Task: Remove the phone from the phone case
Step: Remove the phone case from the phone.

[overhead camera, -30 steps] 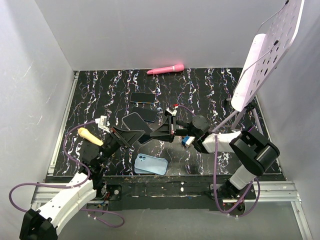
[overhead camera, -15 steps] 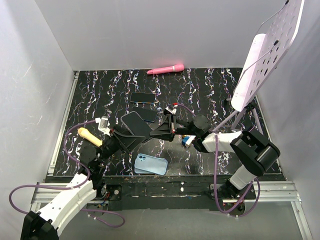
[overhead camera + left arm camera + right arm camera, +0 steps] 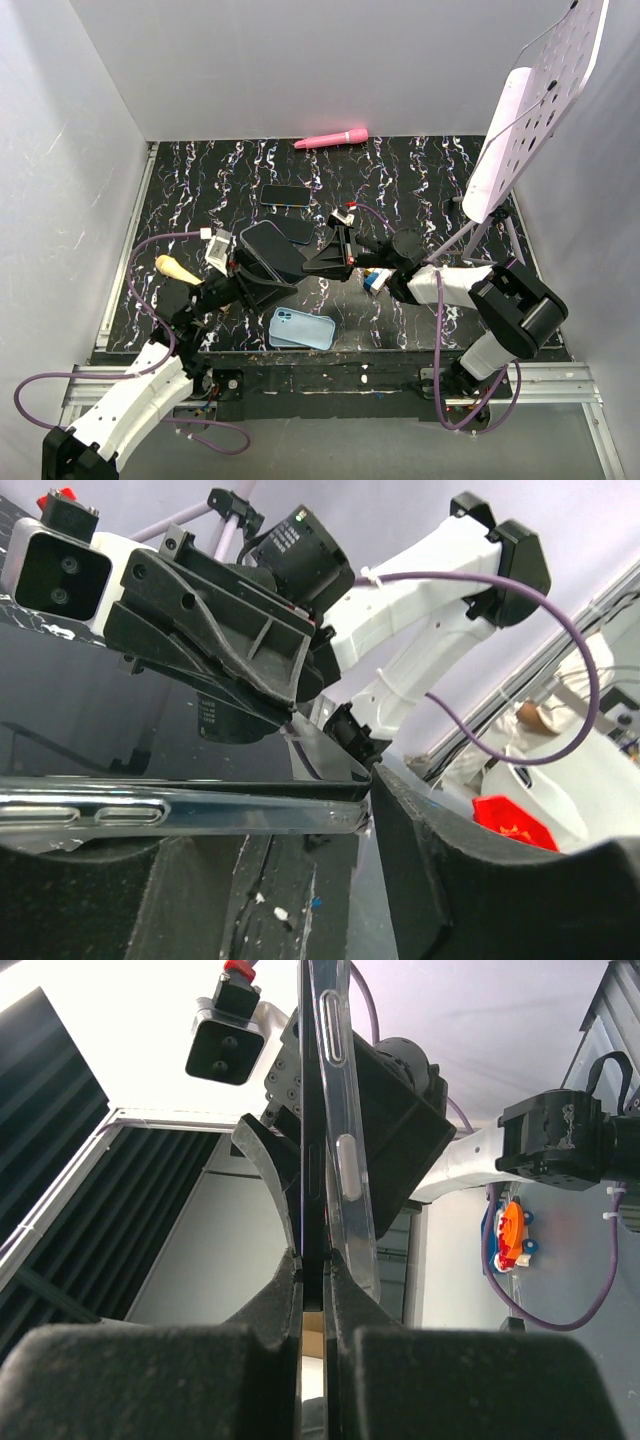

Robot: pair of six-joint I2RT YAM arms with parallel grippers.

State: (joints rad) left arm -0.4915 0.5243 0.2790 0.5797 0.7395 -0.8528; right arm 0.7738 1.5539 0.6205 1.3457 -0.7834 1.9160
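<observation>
A black phone in a clear case is held tilted in the air between both arms. My left gripper is closing on it from below and the left; in the left wrist view its fingers close on the clear case's edge, with the dark screen above. My right gripper holds the right end. In the right wrist view it is shut on the phone's thin black edge, and the clear case stands slightly off to the right of it.
A light blue case lies near the front edge. Two more dark phones lie behind. A pink object is at the back wall, a yellow object at left, a small blue-white block under the right arm, and a white perforated board on a stand at right.
The right gripper has lifted the cased phone up slightly. The left wrist has risen and the phone stands more tilted.
</observation>
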